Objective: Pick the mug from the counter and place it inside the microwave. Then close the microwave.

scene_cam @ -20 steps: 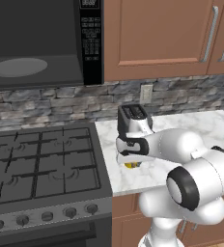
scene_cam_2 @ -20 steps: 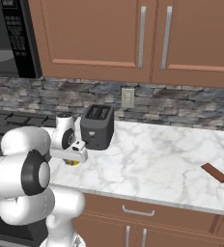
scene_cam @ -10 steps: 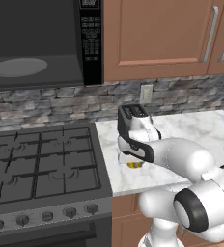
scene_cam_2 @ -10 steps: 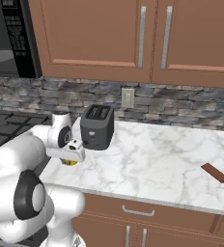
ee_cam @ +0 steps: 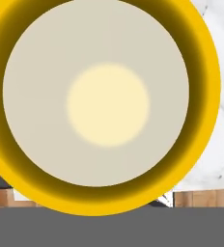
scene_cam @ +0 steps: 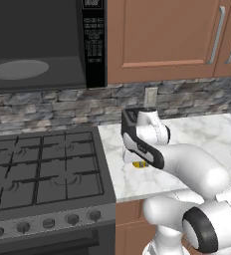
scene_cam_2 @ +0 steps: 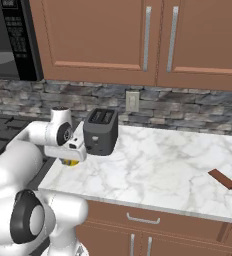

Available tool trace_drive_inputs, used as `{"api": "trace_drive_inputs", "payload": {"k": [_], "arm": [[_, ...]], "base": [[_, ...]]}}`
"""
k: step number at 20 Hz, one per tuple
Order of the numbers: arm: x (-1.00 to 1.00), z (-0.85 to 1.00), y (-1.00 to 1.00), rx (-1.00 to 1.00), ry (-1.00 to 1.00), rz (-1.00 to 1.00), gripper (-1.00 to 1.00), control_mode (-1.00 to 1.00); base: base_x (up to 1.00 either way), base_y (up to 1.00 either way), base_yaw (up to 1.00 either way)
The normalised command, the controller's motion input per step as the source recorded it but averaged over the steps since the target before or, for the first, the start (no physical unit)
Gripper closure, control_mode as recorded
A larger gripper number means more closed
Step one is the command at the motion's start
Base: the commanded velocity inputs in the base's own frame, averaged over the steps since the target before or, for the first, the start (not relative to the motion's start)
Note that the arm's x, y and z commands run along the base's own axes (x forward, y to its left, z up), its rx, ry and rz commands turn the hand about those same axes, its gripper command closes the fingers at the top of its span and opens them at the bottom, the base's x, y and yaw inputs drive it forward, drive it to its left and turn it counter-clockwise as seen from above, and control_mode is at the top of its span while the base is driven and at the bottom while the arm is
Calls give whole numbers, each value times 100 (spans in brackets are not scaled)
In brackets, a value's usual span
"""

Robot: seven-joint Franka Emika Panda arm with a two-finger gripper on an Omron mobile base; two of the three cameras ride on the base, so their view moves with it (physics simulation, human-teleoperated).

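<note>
The fingers can barely be made out against the mug and the gap between them not at all, so count them as drawn nearly together; they pinch the wall of the mug (ee_cam: 106, 103). You see the mug from straight above in the hand view, its yellow rim ringing a pale interior. From the base views its yellow body (scene_cam: 140, 164) is held just off the counter (scene_cam_2: 158, 165) near the left edge, directly beneath the gripper (scene_cam_2: 71, 159) and just beside the toaster (scene_cam_2: 100, 131).

Judgement: the step in hand is the lift. Keep the hold as you rise. Raise the mug straight up, clear of the toaster, keeping it level. The microwave (scene_cam: 43, 45) stands open above the stovetop (scene_cam: 43, 172), up and to the left; carry toward its turntable (scene_cam: 19, 69) only once well clear of the counter.
</note>
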Motion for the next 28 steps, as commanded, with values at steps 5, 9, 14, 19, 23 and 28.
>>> {"api": "trace_drive_inputs", "payload": {"k": [5, 9, 14, 19, 23, 28], "arm": [[-44, 38, -7, 0, 0, -1, 100, -100], [-63, 31, -13, 0, 0, 0, 100, -100], [-39, 41, -27, 0, 0, 0, 100, -100], [-31, 43, -34, 0, -3, 0, 100, -100], [-18, 41, -30, 0, -8, 0, 100, -100], [-11, 33, -23, 0, -15, 0, 100, -100]], "base": [[0, 0, 0], [0, 0, 0], [0, 0, 0], [0, 0, 0], [0, 0, 0], [0, 0, 0]]}}
